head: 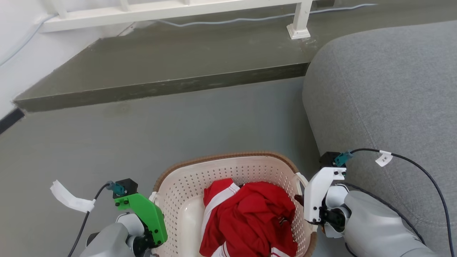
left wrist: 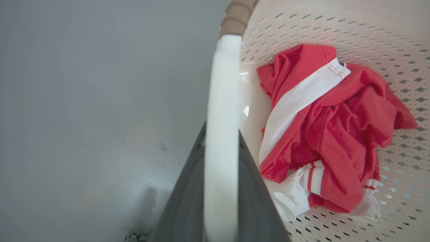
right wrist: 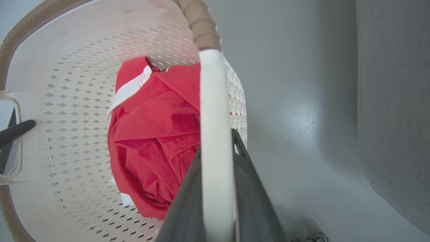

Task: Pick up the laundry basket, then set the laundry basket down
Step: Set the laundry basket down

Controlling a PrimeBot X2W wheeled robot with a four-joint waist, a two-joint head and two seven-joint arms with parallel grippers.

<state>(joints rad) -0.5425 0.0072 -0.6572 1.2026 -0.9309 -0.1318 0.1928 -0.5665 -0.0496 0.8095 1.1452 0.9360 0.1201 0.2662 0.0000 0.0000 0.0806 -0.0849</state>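
Note:
The laundry basket (head: 185,200), cream-white and perforated with a brown woven-look rim (head: 228,155), sits low in the head view between my two arms. A crumpled red and white garment (head: 250,221) lies inside it. My left gripper (left wrist: 221,134) is shut on the basket's white left handle (left wrist: 223,84), one dark finger on each side of the bar. My right gripper (right wrist: 216,141) is shut the same way on the right handle (right wrist: 211,90). In the head view the left gripper (head: 154,208) and right gripper (head: 302,200) press against the basket's two sides. I cannot tell whether the basket touches the floor.
A grey sofa (head: 385,92) stands close on the right, right beside my right arm. A raised dark step (head: 160,85) crosses the back, with a white railing post (head: 300,21) and a cable on it. Bare grey floor (head: 142,132) lies ahead of the basket.

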